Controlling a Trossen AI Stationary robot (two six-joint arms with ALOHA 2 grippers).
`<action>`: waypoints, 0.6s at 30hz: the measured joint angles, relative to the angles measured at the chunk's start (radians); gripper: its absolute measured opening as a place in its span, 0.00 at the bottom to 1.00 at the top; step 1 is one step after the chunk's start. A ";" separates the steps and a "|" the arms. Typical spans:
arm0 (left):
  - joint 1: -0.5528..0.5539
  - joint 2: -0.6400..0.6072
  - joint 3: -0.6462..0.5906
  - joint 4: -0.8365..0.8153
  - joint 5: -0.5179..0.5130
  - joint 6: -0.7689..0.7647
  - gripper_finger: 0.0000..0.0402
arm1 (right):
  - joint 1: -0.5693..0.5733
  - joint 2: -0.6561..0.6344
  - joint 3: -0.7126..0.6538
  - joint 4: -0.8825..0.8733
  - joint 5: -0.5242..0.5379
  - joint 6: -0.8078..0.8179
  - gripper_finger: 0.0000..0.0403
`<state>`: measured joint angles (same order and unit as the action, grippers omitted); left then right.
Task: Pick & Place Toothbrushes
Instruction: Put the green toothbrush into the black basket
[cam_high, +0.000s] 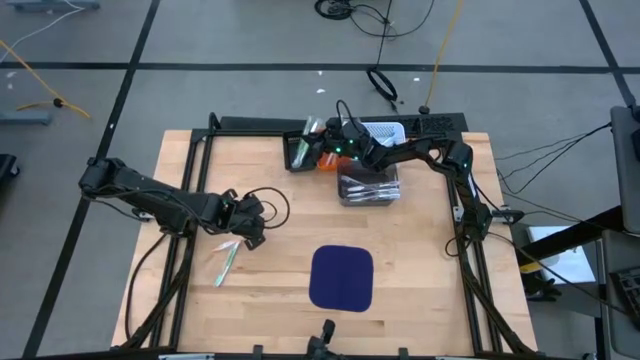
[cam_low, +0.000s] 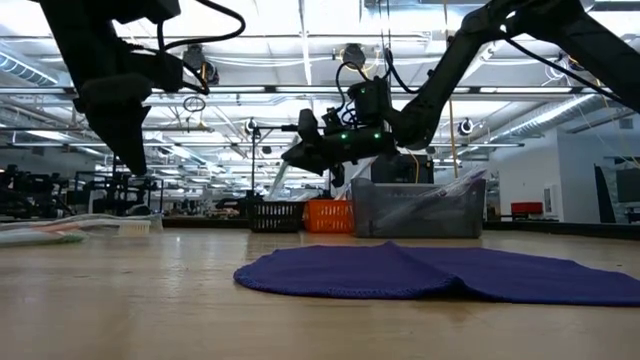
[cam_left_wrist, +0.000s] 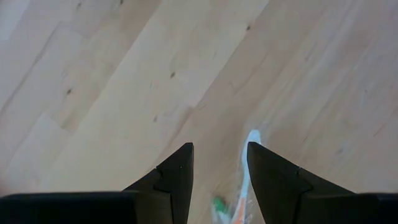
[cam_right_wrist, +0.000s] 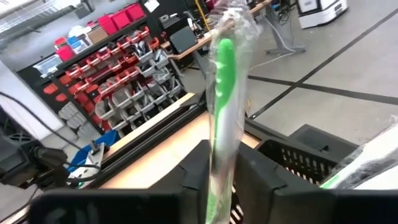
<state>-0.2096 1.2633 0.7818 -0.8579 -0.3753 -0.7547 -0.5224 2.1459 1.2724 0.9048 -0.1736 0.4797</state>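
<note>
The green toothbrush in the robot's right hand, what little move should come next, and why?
Probably lower it a bit and let go. The right hand holds the wrapped green toothbrush above the black basket, where another wrapped brush already sticks out. The left hand hangs open over the brushes on the table, so it looks ready to pick next.

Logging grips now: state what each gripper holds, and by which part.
Right gripper: a green plastic toothbrush in clear wrap, pinched low on its handle. Left gripper: open, holding nothing.
</note>
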 joint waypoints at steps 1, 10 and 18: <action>0.000 0.000 0.000 0.002 0.000 0.000 0.38 | 0.001 0.000 0.000 0.001 0.016 -0.002 0.18; -0.002 0.000 0.000 0.083 -0.001 0.043 0.38 | 0.001 0.000 -0.001 -0.005 0.020 0.012 0.41; -0.002 0.000 0.000 0.104 -0.001 0.050 0.38 | -0.002 0.000 0.124 -0.210 0.073 -0.054 0.50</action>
<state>-0.2119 1.2629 0.7818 -0.7540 -0.3759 -0.7048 -0.5240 2.1456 1.3962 0.6948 -0.1006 0.4256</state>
